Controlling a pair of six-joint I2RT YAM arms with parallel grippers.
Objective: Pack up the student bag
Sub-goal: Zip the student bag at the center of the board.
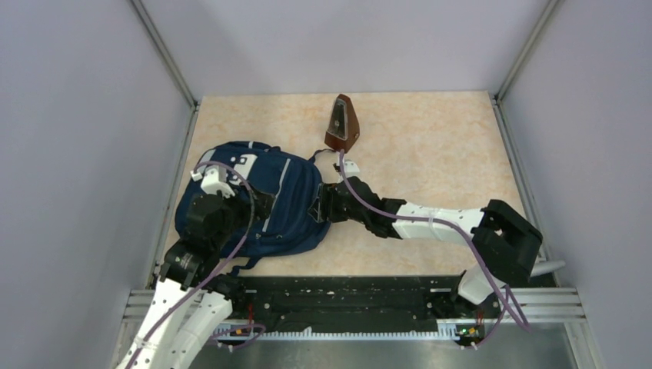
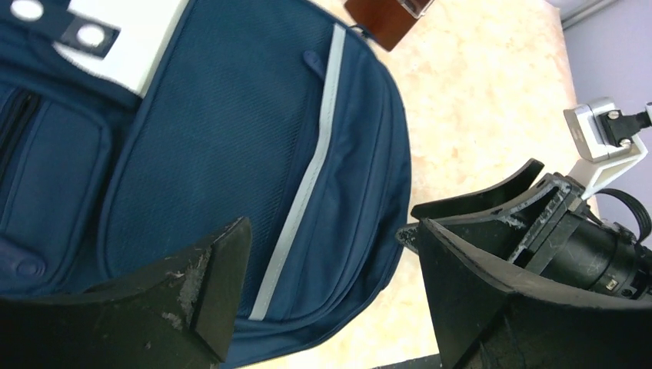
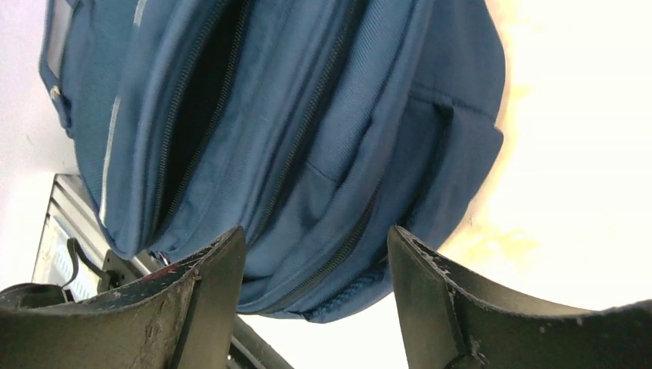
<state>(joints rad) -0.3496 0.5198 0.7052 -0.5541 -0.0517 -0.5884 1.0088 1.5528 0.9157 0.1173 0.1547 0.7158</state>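
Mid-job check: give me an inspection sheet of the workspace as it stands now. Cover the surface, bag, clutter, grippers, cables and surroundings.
Surface: beige marbled table, no damage seen.
Job's things: student bag lies flat at the left; one zip looks partly open in the right wrist view.
Clutter: brown wedge-shaped case just past the bag's far corner.
Grippers: left gripper open above the bag, empty; right gripper open at the bag's right edge, empty.
Cables: a purple cable runs along each arm; the left one loops above the bag.
Surroundings: grey walls on three sides, metal frame posts in the corners.
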